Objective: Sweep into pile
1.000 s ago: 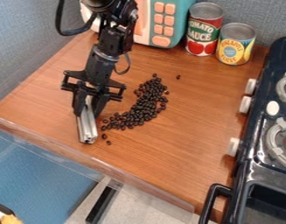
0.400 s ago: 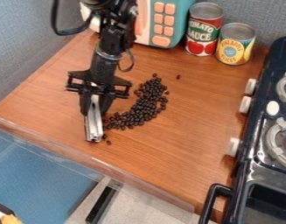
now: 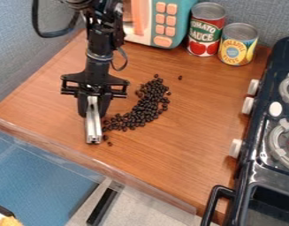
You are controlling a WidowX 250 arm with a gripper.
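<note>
the hand [image 3: 93, 114] is held over the left part of the table [image 3: 196, 119], pointed downward, and its two fingers are clamped on a silvery metal bar [image 3: 93, 128]. the bar is gripped at its upper part, and its free end is pointed toward the table's near edge. whether the wood is touched by that end cannot be told.

the dark beans [image 3: 147, 106] are gathered in a curved band on the wood, to the right of the bar in the view. the band is run from the middle of the table down toward the bar, where its lower left end is found just beside the metal. in its middle the beans are packed closely, while at both ends they are spaced more loosely. one stray bean [image 3: 180, 77] is set apart at the upper right of the band, and a couple more are scattered below its lower left end, near the bar's tip.

at the back, a teal toy microwave [image 3: 184, 15] with orange buttons is placed, and beside it a red and green can [image 3: 206, 30] and a yellow and blue can [image 3: 237, 44] are stood upright. along the right side, a dark toy stove [image 3: 260, 132] is seen, with pale knobs and grey burner rings.
</note>
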